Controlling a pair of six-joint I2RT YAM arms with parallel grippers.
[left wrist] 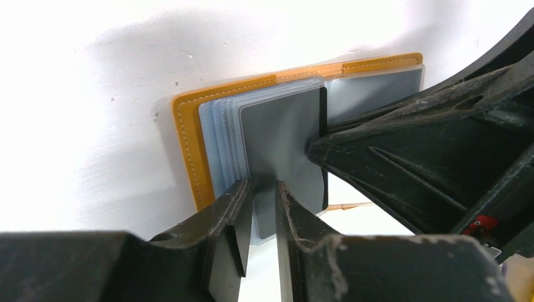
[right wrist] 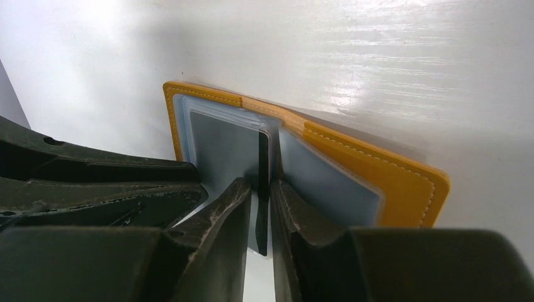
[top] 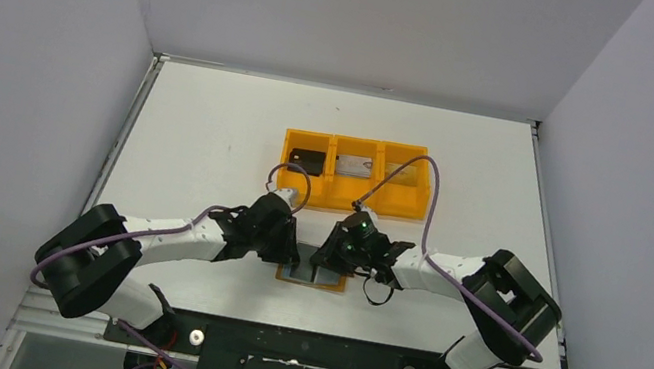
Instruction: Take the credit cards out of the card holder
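Note:
The tan card holder point(top: 326, 286) lies open on the table near the front edge, between both arms. One grey pocket leaf point(left wrist: 277, 138) stands up from it, and my left gripper's nearly shut fingertips are against that leaf's face. A dark credit card point(right wrist: 262, 163) shows edge-on between the fingers of my right gripper point(right wrist: 259, 182), which pinches it from the opposite side. In the left wrist view the card's black edge point(left wrist: 323, 151) meets the right gripper's finger point(left wrist: 378, 157). From above, the left gripper point(top: 288, 257) and right gripper point(top: 330, 261) almost touch over the holder.
An orange three-compartment tray point(top: 345, 204) stands just behind the grippers. It holds a dark card point(top: 309, 159), a silvery card point(top: 354, 163) and another card point(top: 403, 171), one per compartment. White walls close in the table on the left, right and back.

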